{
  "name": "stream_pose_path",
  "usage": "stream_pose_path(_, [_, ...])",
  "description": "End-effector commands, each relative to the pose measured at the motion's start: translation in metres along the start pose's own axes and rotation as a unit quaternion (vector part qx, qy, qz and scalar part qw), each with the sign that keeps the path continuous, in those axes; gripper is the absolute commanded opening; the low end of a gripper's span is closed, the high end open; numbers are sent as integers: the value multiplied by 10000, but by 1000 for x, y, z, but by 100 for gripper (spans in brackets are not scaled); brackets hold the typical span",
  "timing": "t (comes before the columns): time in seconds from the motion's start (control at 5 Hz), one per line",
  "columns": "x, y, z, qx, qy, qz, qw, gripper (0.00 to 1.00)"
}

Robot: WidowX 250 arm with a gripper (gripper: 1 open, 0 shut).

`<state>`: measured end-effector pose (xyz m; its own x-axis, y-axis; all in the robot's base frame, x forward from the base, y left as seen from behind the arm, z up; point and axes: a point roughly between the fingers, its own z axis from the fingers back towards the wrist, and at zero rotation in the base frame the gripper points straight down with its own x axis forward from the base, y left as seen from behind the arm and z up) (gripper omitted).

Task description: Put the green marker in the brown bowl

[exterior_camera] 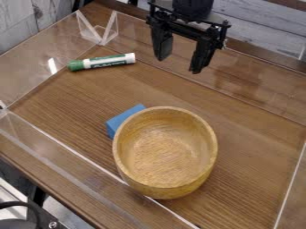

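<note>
The black two-fingered robot gripper point(181, 61) reaches in from the top of the view, its fingers pointing down and spread wide, with nothing held between them. The short, thick green marker with a white barrel and green cap point(102, 62) lies on its side on the brown wooden table point(72, 107), to the left of the gripper in the view, near it but apart from its fingers. The large, round, light-brown wooden bowl with a thick rim point(165, 152) stands well apart from both, toward the bottom of the view, and the marker is outside it, up and to the left. The small blue block point(123, 120) sits right beside the bowl, at its upper left edge and partly hidden by it; whether the two touch is hard to tell. Counted by size, largest first: one gripper, one bowl, one marker and one blue block. The bowl's inside shows bare wood.
</note>
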<state>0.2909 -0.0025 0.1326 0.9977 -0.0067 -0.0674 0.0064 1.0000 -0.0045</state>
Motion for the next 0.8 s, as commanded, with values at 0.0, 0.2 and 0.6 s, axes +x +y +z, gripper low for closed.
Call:
stream_pose_path(0.0, [1, 6, -6, 38, 103, -404, 9991, 100])
stream_pose_path(0.2, [8, 28, -6, 112, 157, -1276, 9916, 100])
stream_pose_path(0.6, [17, 64, -10, 267, 206, -2533, 9668, 100])
